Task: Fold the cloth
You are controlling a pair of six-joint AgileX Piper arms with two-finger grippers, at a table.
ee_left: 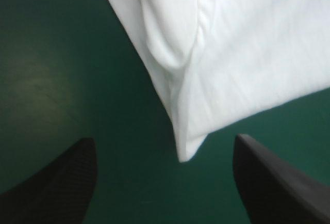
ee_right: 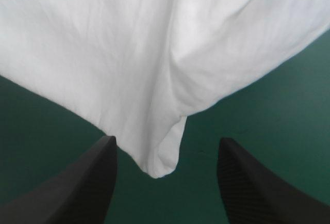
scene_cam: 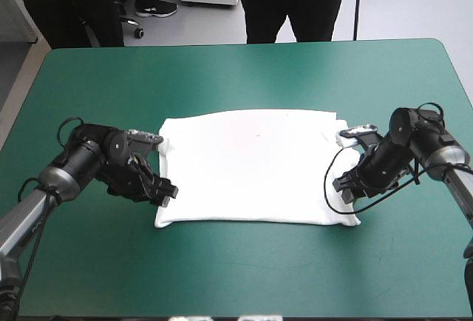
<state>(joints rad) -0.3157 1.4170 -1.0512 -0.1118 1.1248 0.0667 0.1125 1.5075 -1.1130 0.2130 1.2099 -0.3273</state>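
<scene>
Both spread wide, the left end effector (scene_cam: 168, 190) and right end effector (scene_cam: 342, 188) each face a near corner of the T-shirt (scene_cam: 251, 166) lying flat on the tabletop (scene_cam: 244, 77), its length running between them

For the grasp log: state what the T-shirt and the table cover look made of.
T-shirt: soft matte white fabric, probably cotton; limp creases and rolled corners. Teal-green cover: smooth sheet, perhaps vinyl or rubber; faint dull glare, no weave visible.

Both wrist views cut the T-shirt (ee_left: 247, 43) off, each showing only one corner.
</scene>
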